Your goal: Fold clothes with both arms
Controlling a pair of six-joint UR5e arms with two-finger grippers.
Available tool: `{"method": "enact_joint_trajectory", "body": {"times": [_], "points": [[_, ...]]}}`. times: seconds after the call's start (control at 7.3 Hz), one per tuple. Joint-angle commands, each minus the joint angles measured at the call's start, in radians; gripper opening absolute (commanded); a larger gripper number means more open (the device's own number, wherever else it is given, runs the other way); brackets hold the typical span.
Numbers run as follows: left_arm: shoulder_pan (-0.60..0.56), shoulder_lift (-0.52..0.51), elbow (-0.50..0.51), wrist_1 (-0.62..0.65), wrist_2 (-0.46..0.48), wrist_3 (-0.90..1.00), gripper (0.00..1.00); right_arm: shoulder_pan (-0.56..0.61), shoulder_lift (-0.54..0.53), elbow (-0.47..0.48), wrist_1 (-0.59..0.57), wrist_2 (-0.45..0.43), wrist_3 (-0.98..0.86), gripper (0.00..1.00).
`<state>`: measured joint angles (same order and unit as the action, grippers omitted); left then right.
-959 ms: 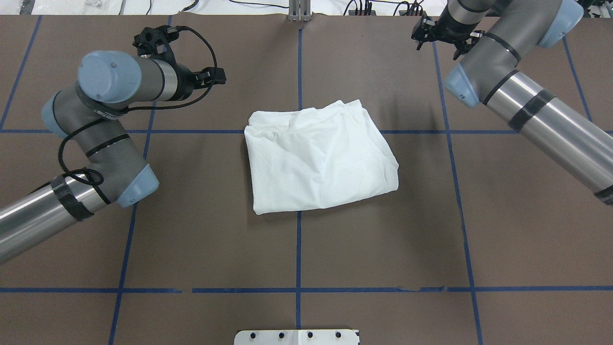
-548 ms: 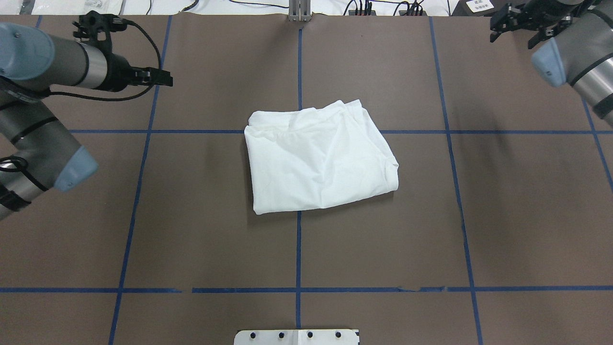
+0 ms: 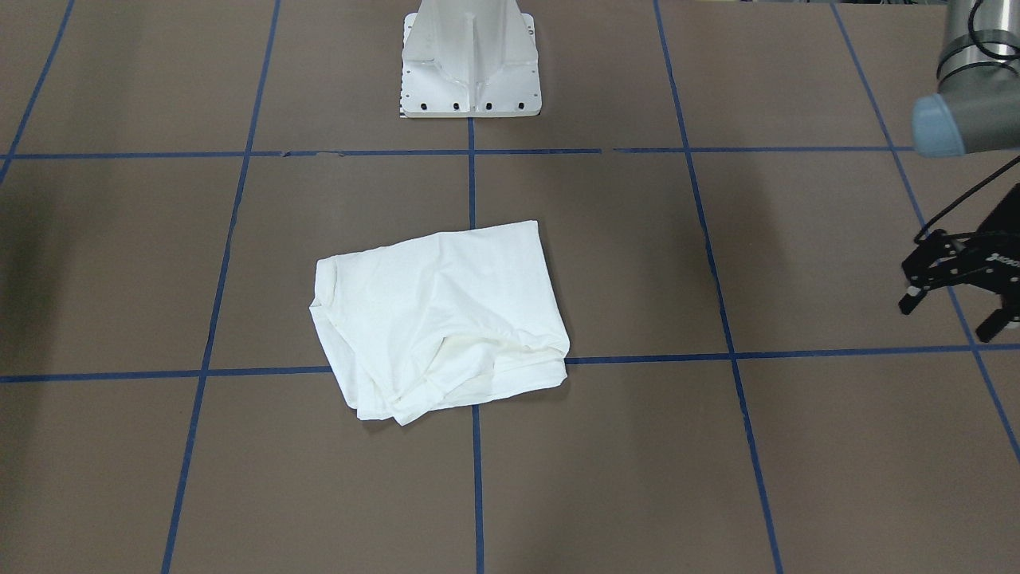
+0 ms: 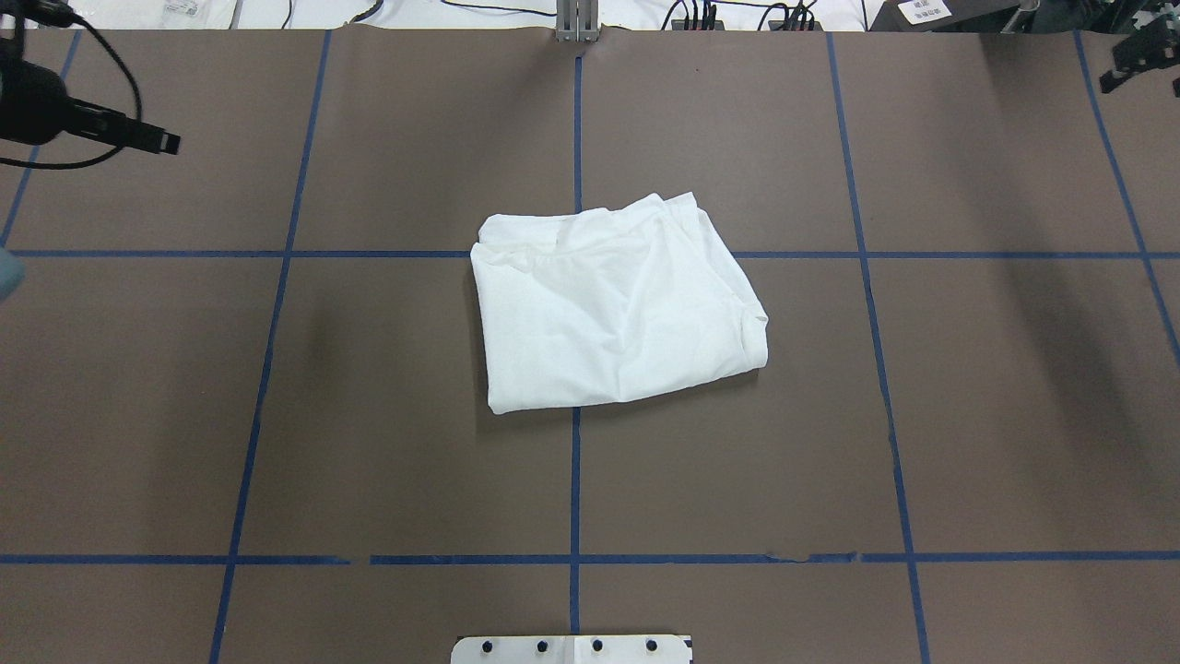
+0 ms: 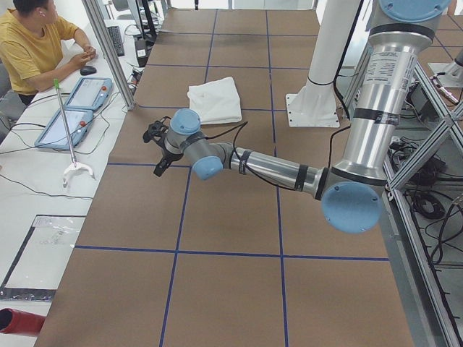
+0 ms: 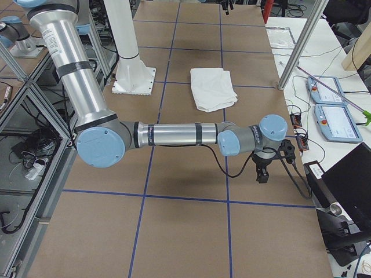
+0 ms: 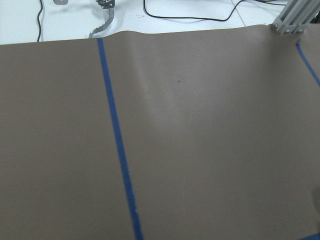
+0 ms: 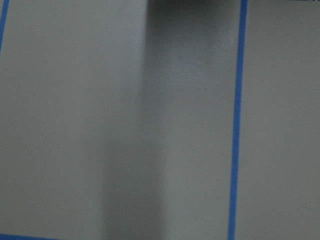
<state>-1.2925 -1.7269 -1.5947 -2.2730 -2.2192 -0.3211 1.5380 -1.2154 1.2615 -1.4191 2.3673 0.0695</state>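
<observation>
Roughly equidistant: folded white shirt (image 4: 618, 309) centred on table (image 4: 369, 461), well clear of left hand (image 3: 952, 313) (splayed, empty) and right hand (image 4: 1143, 60) (can't tell grip).

This is a robotics lab. The left arm (image 5: 268, 168) and right arm (image 6: 174, 136), grey and silver with light-blue joint caps, reach over a table (image 4: 415, 415) covered in brown sheet and marked into squares by blue tape lines (image 4: 574, 480). A white pedestal (image 3: 470, 64) stands on it. Aluminium frame posts (image 6: 302, 43) edge it. On the white side bench (image 5: 51, 206) lie 2 teach pendants (image 5: 90, 92), with cables (image 4: 701, 14) nearby, and a person (image 5: 32, 43) sits there.
</observation>
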Motion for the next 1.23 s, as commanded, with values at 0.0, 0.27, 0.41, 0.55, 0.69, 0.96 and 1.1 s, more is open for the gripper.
{"method": "enact_joint_trajectory", "body": {"times": [0.0, 0.27, 0.41, 0.55, 0.69, 0.96, 1.1], "points": [[-0.160, 0.078, -0.004, 0.070, -0.020, 0.294, 1.00, 0.082, -0.001, 0.025, -0.182, 0.006, -0.204, 1.00], [-0.290, 0.061, -0.043, 0.324, -0.020, 0.447, 1.00, 0.108, -0.004, 0.131, -0.310, 0.004, -0.204, 1.00], [-0.292, 0.069, -0.069, 0.349, -0.020, 0.444, 1.00, 0.111, -0.024, 0.186, -0.351, 0.003, -0.203, 1.00], [-0.291, 0.070, -0.094, 0.393, -0.022, 0.444, 1.00, 0.111, -0.057, 0.223, -0.350, 0.003, -0.189, 1.00], [-0.291, 0.067, -0.117, 0.456, -0.024, 0.444, 1.00, 0.110, -0.065, 0.217, -0.345, 0.003, -0.191, 1.00], [-0.292, 0.076, -0.119, 0.496, -0.101, 0.441, 1.00, 0.105, -0.076, 0.223, -0.340, 0.006, -0.189, 1.00], [-0.292, 0.093, -0.119, 0.568, -0.155, 0.444, 1.00, 0.105, -0.078, 0.225, -0.342, 0.006, -0.189, 1.00]]}}
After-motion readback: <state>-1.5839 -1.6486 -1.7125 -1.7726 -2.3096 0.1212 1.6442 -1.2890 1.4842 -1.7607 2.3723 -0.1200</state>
